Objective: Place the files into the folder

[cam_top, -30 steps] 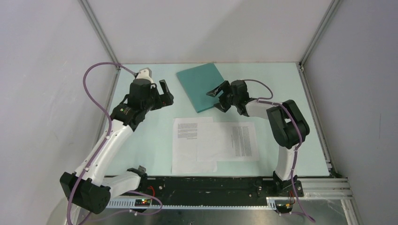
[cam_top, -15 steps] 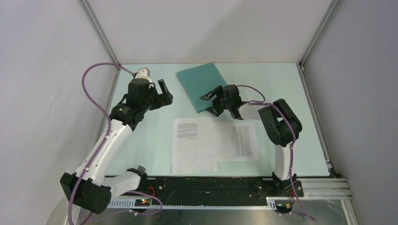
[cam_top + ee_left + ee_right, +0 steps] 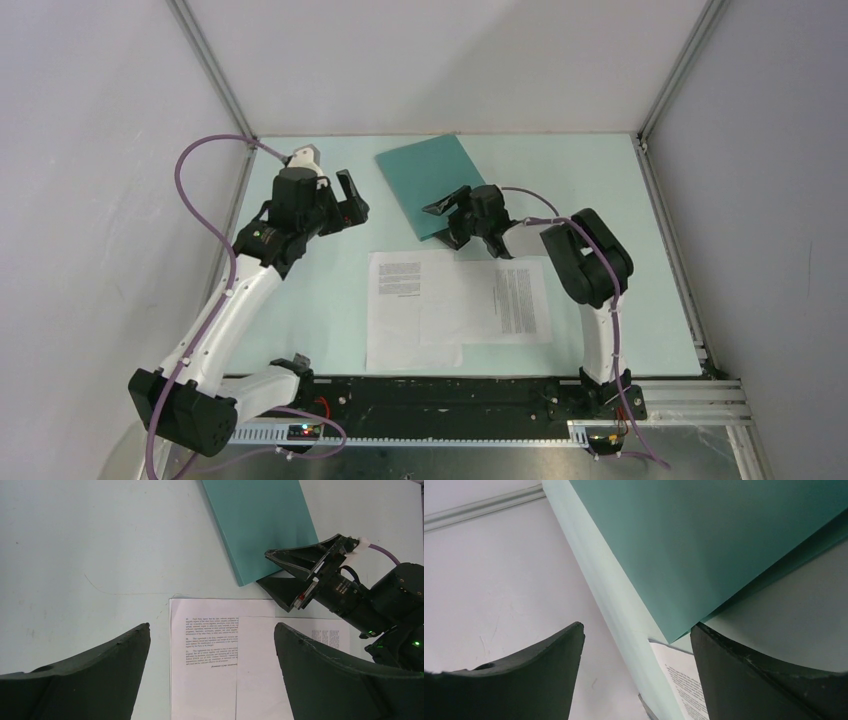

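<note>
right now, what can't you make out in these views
- Inside of the thin teal-green card folder: top view, its own cover hides it.
- Print on the two white paper sheets: top view, too small to read.
- Whether the right end effector touches the folder: left wrist view, it covers that corner.

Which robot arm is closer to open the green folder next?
The right one, probably. Its open right gripper is at the folder's near corner, while the open left gripper hovers apart from it, off to the side.
</note>
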`<state>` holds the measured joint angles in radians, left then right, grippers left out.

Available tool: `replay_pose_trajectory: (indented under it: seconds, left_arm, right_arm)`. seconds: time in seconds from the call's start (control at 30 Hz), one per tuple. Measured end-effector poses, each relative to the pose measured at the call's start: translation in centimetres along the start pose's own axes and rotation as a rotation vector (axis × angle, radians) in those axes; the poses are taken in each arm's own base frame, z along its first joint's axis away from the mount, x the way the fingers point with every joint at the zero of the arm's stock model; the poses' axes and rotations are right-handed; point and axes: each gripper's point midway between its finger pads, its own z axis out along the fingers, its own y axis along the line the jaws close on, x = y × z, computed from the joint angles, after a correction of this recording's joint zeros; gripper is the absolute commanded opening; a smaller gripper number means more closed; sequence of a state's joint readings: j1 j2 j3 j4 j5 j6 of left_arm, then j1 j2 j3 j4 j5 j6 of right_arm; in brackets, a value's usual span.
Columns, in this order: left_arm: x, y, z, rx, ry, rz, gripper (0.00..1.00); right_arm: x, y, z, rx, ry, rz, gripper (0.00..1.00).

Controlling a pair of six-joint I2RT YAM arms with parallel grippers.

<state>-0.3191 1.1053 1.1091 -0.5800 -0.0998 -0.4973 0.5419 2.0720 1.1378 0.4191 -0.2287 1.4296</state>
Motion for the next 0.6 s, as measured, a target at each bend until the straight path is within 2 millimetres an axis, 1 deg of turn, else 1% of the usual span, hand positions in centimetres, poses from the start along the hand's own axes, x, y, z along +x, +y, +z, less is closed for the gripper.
replay_pose_trajectory:
  seconds: [0.2,0.37,0.5,0.6]
  left_arm:
    - [0.1,0.1,0.0,-0.003,0.003,0.000,0.98]
    - [0.2,0.1,0.0,-0.002,0.008,0.001,0.98]
    - [0.2,0.0,0.0,0.002,0.010,0.000,0.98]
    - [0.2,0.0,0.0,0.002,0.010,0.000,0.98]
  right_arm:
    - [0.1,0.6,0.4,-0.029,-0.009,0.023,0.79]
    - [-0.2,-0.2,1.2,-0.033,-0.028,0.050,0.75]
    - [-0.4,-0.1,1.7,-0.052,-0.044,0.071,0.68]
    - [-0.6,0.1,2.0,-0.071,-0.059,0.086,0.60]
